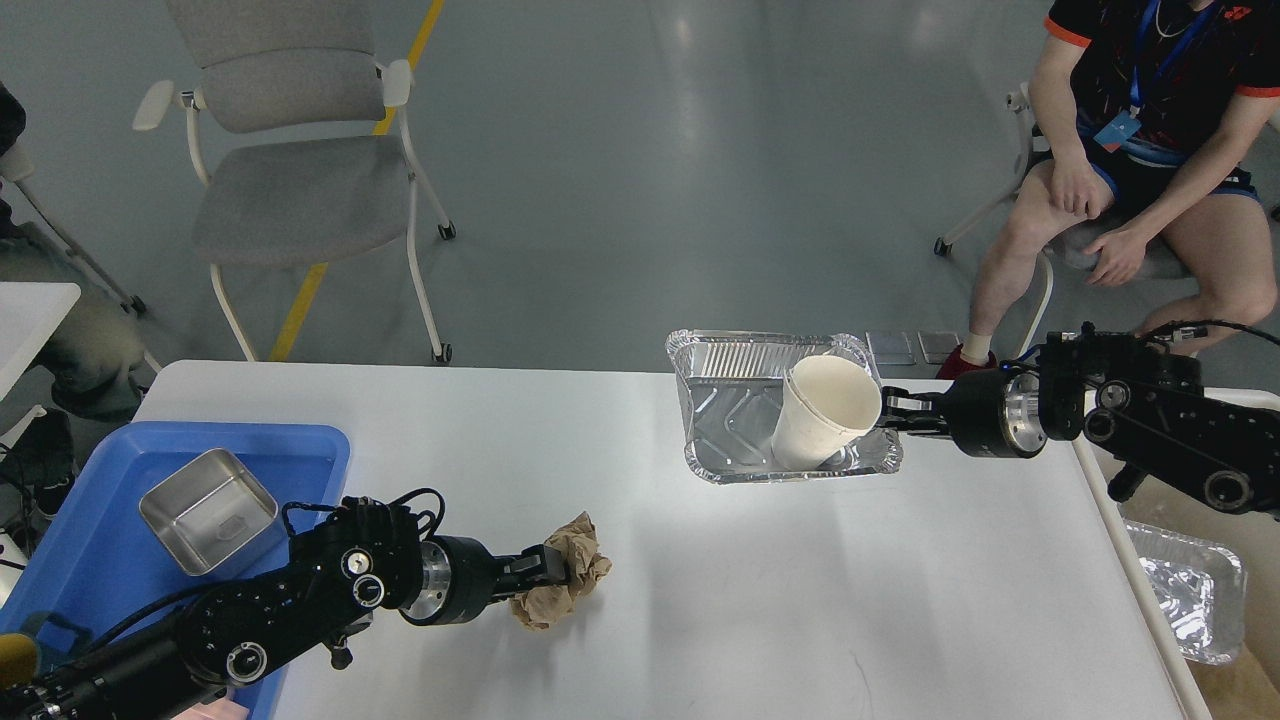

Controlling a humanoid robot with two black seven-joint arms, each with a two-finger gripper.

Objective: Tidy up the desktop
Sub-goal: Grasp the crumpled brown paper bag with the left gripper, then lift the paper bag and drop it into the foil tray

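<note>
A: Left gripper (553, 566) first — black, low at the near left, fingers pressed into a crumpled brown paper wad (562, 583). Closed on it, as far as the head view shows. Wad sits on the desktop (640, 600), near the front edge.

B: And the right gripper (893, 410)?

A: Comes in from the right, level with the far edge. Fingertips at the right rim of a foil tray (745, 420). Fingers look drawn together on that rim, though they are small and dark.

B: Tray contents?

A: One white paper cup (825, 410), tilted, mouth facing toward the camera and right, leaning inside the tray's right half. Tray overhangs the far edge of the desktop.

B: Desktop itself?

A: White, rounded corners, fills the lower middle of the view. Blue plastic tray (300, 450) on its left end, holding a square steel container (207, 510). Left arm crosses the tray's near corner.

B: Off the table?

A: Second foil tray (1190, 590) lower right, beside the desktop's right edge. Grey chair (290, 190) behind the table, left. Seated person (1150, 150) in dark shirt and shorts, upper right.
</note>
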